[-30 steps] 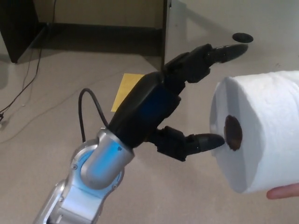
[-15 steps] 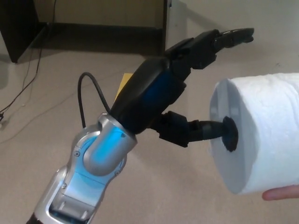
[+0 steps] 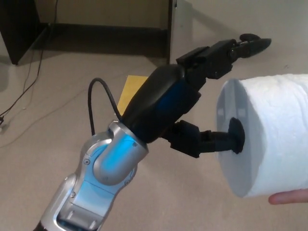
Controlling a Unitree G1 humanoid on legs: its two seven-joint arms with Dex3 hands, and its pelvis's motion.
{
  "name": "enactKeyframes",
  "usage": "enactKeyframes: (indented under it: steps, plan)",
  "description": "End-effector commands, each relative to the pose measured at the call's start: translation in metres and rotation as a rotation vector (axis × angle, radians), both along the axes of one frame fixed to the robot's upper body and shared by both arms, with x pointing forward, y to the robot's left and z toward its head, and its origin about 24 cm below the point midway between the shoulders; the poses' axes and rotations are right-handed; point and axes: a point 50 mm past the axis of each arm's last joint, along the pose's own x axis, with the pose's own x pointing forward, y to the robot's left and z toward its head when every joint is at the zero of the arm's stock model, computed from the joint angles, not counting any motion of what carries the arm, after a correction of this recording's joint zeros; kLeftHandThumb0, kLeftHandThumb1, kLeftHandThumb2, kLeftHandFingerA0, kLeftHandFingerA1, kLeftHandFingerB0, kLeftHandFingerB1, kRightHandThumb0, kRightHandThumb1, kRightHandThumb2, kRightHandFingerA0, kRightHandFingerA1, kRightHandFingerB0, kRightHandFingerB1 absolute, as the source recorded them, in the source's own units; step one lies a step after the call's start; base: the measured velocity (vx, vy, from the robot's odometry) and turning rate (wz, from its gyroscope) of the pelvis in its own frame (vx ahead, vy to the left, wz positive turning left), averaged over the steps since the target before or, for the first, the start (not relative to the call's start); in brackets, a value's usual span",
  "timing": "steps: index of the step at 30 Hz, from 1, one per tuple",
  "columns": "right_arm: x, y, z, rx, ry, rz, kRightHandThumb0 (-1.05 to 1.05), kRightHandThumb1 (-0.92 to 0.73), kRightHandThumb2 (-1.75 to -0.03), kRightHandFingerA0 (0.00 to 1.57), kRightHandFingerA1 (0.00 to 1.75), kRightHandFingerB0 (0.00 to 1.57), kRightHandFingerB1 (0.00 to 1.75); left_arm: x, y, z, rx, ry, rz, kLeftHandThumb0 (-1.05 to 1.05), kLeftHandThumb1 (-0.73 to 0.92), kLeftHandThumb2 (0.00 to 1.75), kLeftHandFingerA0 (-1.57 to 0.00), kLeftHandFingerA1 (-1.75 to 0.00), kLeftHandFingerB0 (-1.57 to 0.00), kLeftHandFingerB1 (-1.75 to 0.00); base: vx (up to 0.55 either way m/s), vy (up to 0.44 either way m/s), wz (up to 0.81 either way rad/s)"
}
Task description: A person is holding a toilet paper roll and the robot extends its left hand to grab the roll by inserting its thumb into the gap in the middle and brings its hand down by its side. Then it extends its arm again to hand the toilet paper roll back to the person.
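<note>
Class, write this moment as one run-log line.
left hand: open, thumb in core | toilet paper roll: held by person's hand | fingers: above roll | right hand: not in view

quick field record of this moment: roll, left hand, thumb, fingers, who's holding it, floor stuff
roll: white toilet paper roll, core end facing the robot
left hand: left hand extended toward the roll, open
thumb: thumb tip inside the core hole
fingers: fingers spread above the roll, not touching it
holder: person's fingertip under the roll
floor: yellow sheet, black cable
right hand: not in view
</note>
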Motion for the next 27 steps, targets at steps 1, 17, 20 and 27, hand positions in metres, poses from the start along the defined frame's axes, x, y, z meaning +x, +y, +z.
enactKeyframes:
  steps: [1, 17, 20, 27]
  plan:
    - [-0.006, -0.006, -0.001, -0.011, 0.010, -0.019, -0.36, -0.66, -0.60, 0.72, 0.57, 0.52, 0.42, 0.004, -0.002, -0.005, 0.019, 0.031, 0.039, -0.48, 0.38, 0.63, -0.29, -0.42, -0.18, -0.34, 0.00, 0.000, 0.00]
    - [-0.001, -0.002, 0.000, -0.014, 0.003, 0.000, -0.36, -0.67, -0.60, 0.74, 0.63, 0.53, 0.42, 0.003, -0.037, -0.007, 0.050, 0.088, -0.045, -0.30, 0.64, 0.59, -0.69, -0.47, -0.25, -0.30, 0.00, 0.000, 0.00]
    - [0.000, -0.002, 0.000, -0.011, 0.005, 0.001, -0.36, -0.67, -0.60, 0.74, 0.61, 0.53, 0.42, 0.004, -0.036, -0.008, 0.069, 0.126, -0.080, -0.20, 0.78, 0.64, -1.05, -0.69, -0.47, -0.35, 0.00, 0.000, 0.00]
    - [-0.004, -0.003, 0.000, -0.007, 0.002, 0.004, -0.36, -0.66, -0.60, 0.76, 0.62, 0.54, 0.42, 0.005, -0.031, -0.015, 0.081, 0.107, -0.052, -0.13, 0.77, 0.78, -0.84, -1.61, -0.70, -1.39, 0.00, 0.000, 0.00]
